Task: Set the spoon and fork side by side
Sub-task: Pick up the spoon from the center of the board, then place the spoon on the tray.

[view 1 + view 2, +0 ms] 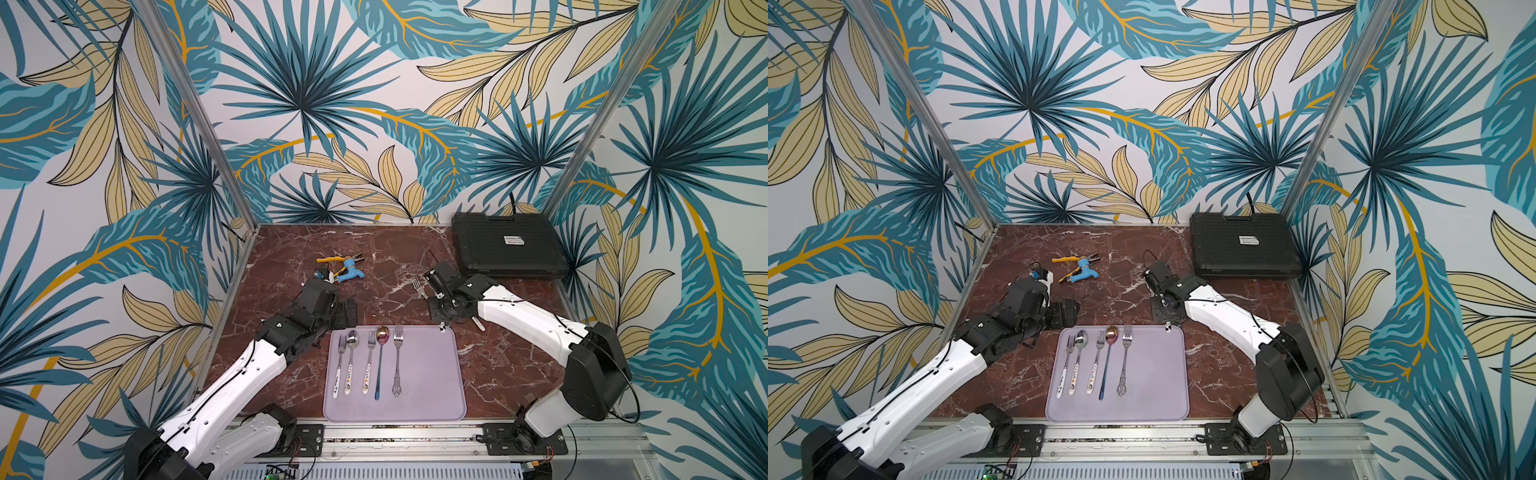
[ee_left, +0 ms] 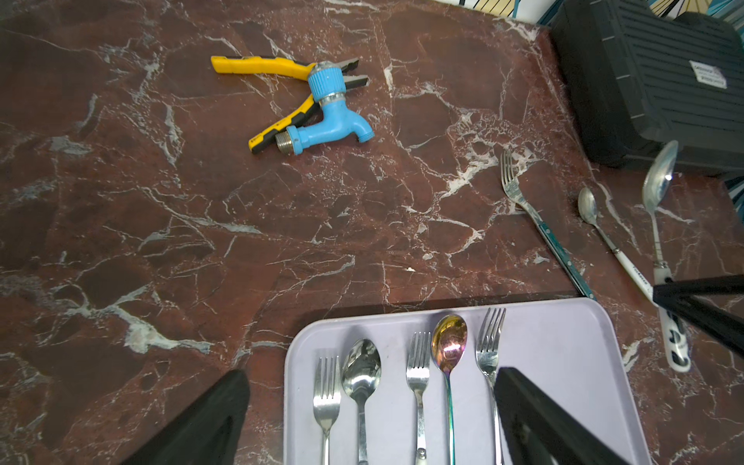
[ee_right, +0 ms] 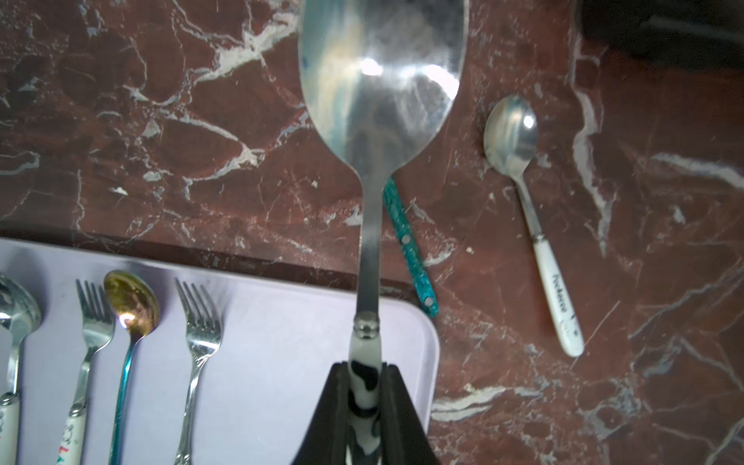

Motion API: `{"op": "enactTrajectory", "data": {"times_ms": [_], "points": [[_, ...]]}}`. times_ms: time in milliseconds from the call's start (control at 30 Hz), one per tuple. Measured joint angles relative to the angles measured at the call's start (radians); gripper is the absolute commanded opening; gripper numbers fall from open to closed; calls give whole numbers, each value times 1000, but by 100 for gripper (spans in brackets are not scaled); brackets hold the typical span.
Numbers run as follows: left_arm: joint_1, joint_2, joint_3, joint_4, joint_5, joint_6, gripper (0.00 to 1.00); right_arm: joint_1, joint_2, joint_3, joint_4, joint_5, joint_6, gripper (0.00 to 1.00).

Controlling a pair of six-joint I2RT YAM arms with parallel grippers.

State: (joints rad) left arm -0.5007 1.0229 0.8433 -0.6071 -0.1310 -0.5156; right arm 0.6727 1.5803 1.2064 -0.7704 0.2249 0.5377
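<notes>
Right gripper [image 3: 364, 374] clamped on my spoon's [image 3: 382, 80] spotted handle, held above the tray's [image 3: 282, 322] corner, bowl over the table [image 3: 161, 120]. Nearest fork [image 3: 201, 326] lies on the table, apart from it. My left gripper [image 2: 372, 372] gapes wide, holding nothing, over the tray's far edge

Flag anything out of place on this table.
Yellow pliers with a blue tap lying across them sit at the far side, odd beside cutlery. A fork and small spoon lie askew off the tray.
</notes>
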Motion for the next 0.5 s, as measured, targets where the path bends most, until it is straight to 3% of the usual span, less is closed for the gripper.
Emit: {"op": "enactTrajectory", "data": {"times_ms": [233,500], "points": [[5,10,-23,35,11,18,100,238,-8,-84,-10,87,226,0],[11,37,-51,78,16,23,100,411,-7,-200,42,122,447,0]]}}
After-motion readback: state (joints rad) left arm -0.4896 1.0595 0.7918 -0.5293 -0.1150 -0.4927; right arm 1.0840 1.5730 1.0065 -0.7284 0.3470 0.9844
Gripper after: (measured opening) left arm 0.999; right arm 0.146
